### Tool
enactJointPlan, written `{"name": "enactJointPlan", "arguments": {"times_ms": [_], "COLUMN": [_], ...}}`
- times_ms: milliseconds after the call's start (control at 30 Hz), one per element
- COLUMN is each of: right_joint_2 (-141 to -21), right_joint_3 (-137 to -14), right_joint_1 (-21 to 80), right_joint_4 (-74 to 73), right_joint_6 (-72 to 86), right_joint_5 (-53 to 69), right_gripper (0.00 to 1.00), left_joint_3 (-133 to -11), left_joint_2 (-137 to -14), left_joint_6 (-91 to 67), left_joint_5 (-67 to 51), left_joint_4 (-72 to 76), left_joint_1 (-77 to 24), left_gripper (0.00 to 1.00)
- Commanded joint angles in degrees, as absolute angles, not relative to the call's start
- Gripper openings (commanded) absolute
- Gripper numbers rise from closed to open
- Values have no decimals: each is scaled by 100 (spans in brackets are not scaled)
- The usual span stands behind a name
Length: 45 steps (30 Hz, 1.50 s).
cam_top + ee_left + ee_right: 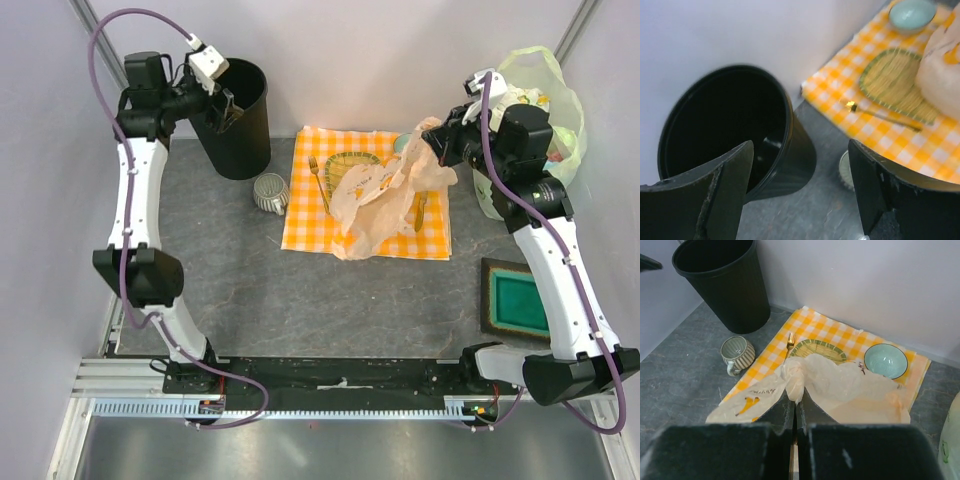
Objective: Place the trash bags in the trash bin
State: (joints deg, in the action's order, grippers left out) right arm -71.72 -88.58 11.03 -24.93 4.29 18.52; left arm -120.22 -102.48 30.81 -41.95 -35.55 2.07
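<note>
Right hand [795, 412] clamped shut on bunched fold of trash bag [850, 390]. Rest of bag trails onto checked cloth [815, 326], well right of trash bin [725, 280]. Left hand [800, 165] spread wide, empty, just beside bin rim.

Risks (judgement only):
- Trailing plastic drags fork [790, 340] or mug [737, 354] near bin.
- Wide bag drapes over bin rim.
- Thin film slips from pinch.
</note>
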Motion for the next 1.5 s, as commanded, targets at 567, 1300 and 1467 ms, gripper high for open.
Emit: {"name": "enactJointPlan", "arguments": {"times_ms": [567,1300,1467], "right_joint_2": [-7426,-7515,-7401], "right_joint_3": [-9228,-10124,-10371], "right_joint_1": [1099,1099,1107], "right_joint_4": [-2505,-1925,-1399], "right_joint_6": [457,536,571], "right_joint_5": [1635,845,273], "right_gripper": [0,0,0], "left_joint_3": [-12604,-12146,-12130], "left_joint_2": [-11892,-9792,-8887], "left_joint_6": [6503,6513,6146], "left_joint_5": [-2330,-2434,-3092], "left_joint_4": [-4667,-5271,-5897], "left_joint_1": [211,255,-526], "left_gripper": [56,2,2]}}
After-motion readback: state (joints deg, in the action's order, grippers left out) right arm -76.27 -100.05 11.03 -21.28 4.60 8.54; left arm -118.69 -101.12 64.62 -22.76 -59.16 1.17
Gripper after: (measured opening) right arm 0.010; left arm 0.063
